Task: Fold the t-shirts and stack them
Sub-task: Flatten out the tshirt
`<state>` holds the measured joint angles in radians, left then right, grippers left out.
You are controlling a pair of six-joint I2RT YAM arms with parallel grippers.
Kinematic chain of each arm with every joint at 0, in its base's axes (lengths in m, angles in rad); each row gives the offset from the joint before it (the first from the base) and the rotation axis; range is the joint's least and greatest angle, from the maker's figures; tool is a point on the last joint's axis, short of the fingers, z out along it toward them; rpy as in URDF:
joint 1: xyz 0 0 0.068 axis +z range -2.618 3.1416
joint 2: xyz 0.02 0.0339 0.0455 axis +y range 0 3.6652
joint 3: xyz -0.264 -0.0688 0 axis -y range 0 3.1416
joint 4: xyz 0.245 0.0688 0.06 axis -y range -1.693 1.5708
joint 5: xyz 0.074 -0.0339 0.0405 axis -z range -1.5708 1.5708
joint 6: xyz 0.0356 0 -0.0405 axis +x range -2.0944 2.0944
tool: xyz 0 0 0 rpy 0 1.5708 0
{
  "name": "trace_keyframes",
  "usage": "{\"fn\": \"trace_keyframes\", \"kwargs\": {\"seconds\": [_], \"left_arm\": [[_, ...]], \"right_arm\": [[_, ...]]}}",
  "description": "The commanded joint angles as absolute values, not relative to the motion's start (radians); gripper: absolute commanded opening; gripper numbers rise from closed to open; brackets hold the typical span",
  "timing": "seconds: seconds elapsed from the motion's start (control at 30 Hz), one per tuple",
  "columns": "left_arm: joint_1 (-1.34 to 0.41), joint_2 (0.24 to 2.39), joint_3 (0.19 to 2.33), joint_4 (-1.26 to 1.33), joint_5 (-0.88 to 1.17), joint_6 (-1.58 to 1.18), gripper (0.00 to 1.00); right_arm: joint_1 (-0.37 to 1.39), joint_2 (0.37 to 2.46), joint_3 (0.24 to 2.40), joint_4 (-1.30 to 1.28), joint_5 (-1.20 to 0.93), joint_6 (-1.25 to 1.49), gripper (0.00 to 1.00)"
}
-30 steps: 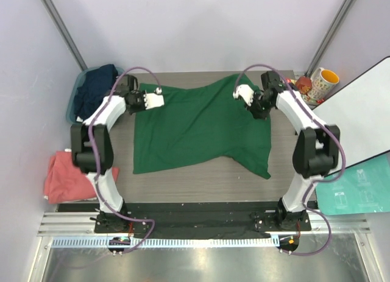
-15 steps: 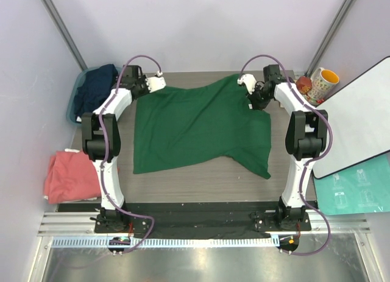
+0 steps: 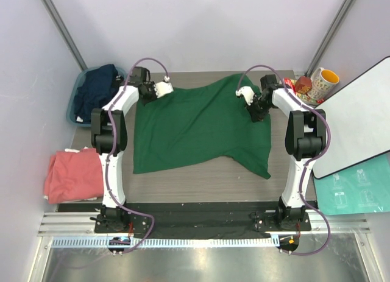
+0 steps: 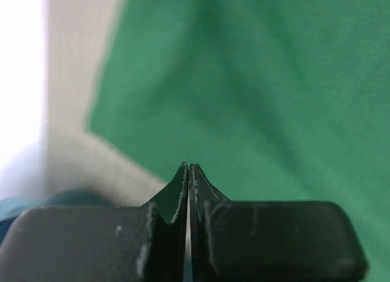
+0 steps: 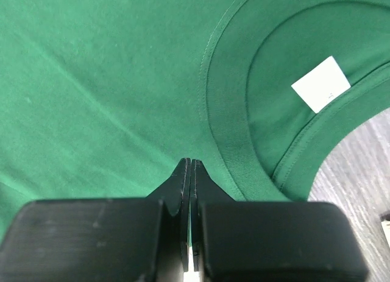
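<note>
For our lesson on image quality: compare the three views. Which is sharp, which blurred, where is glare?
Left wrist view: the green t-shirt is soft and out of focus, blown-out white at the left edge. Right wrist view: sharp, with the stitching on the collar and the white label crisp. Top external view: evenly lit, with a pale sheen on the steel strip at the bottom.

I saw a grey wood-grain table (image 3: 201,178) boxed in by pale lilac walls (image 3: 201,26), with a slanting metal post (image 3: 61,29) at each far corner. A white board (image 3: 359,123) sat at the right, and brushed steel sheeting (image 3: 201,264) ran along the near edge. The light was soft and even.
</note>
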<state>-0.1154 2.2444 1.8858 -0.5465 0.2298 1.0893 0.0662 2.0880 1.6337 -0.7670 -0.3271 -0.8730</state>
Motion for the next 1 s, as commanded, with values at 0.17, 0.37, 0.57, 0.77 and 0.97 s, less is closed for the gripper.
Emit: {"fn": "trace_keyframes", "kwargs": {"seconds": [0.17,0.37,0.57,0.77,0.97], "left_arm": [[-0.15,2.359,1.962,-0.583,0.104,1.108,0.0],[-0.152,2.396,1.965,-0.58,0.012,1.121,0.0],[-0.137,2.39,1.921,-0.598,-0.084,1.173,0.0],[-0.124,2.382,1.902,-0.609,-0.097,1.183,0.0],[-0.126,2.375,1.908,-0.603,-0.069,1.163,0.0]], "right_arm": [[0.066,2.031,1.578,-0.779,-0.299,-0.923,0.01],[0.064,2.036,1.529,-0.788,-0.25,-0.963,0.01],[0.046,2.013,1.448,-0.798,-0.193,-1.028,0.01],[0.032,1.956,1.359,-0.804,-0.183,-1.045,0.01],[0.032,1.928,1.336,-0.827,-0.201,-1.034,0.01]]}}
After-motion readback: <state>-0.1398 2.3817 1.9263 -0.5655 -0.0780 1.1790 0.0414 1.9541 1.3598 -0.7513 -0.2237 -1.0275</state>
